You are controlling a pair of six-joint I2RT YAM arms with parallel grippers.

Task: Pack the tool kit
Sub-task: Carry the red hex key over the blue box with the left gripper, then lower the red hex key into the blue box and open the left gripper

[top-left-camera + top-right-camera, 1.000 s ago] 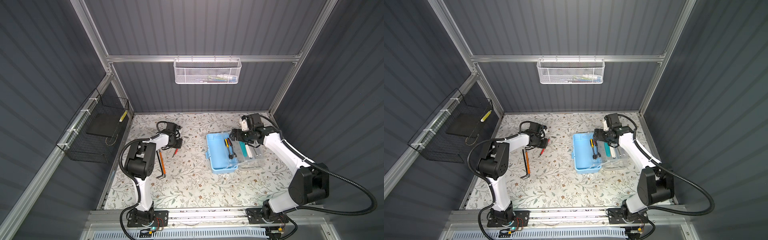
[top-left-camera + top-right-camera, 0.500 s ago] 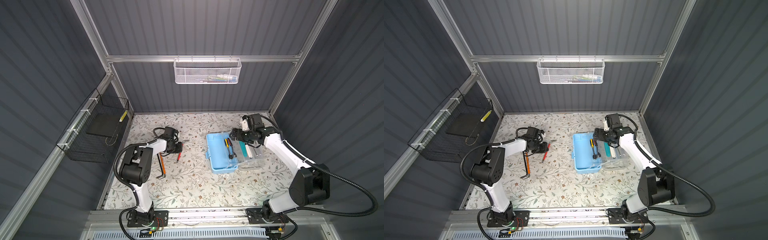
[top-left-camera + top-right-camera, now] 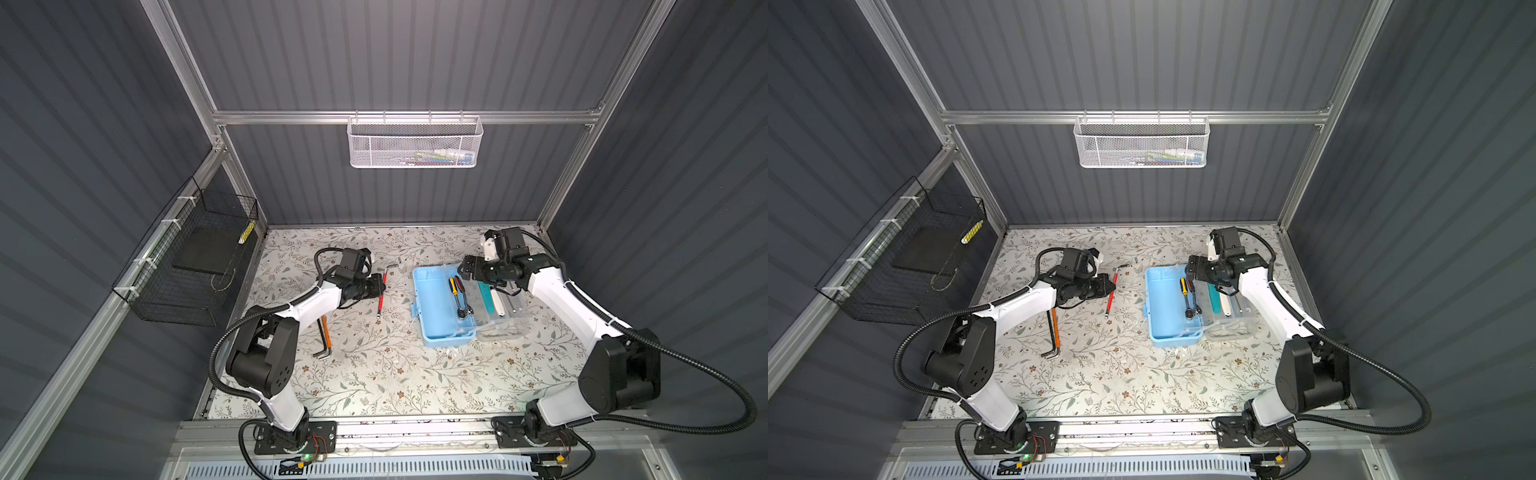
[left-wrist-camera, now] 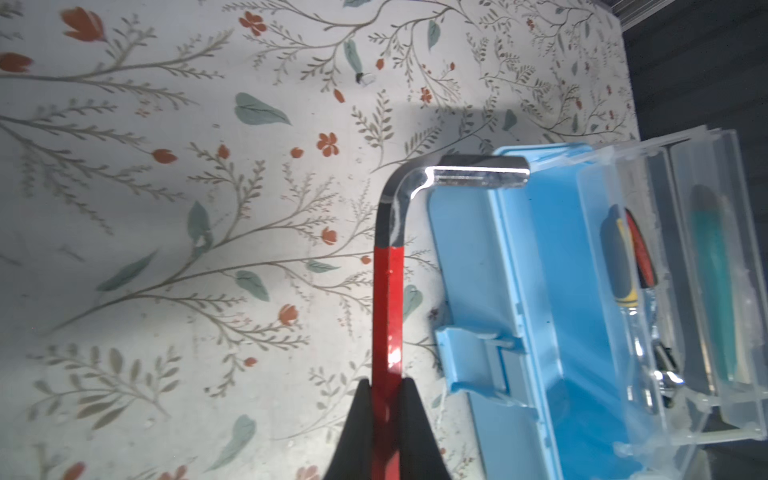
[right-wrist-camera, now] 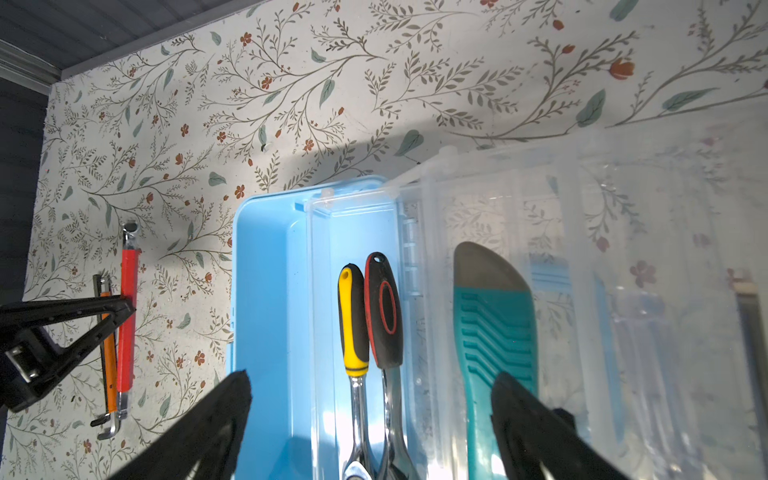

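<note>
L gripper (image 4: 386,388) clamped tight on the red-sleeved hex key (image 4: 388,299), pinching its long shaft; key's bent steel end points twd the tool kit (image 3: 432,309); can't tell if key is clear of the worktop (image 3: 374,374). R gripper (image 5: 372,390) spread wide, holding nothing, over the kit's far end; kit sits open on right half of worktop, clear lid (image 3: 511,328) folded out twd right edge; yellow-handled tool (image 5: 353,320) & red-black-handled tool (image 5: 384,311) side by side inside; teal knife (image 5: 494,332) in the lid; orange hex key (image 3: 326,332) near left edge.
</note>
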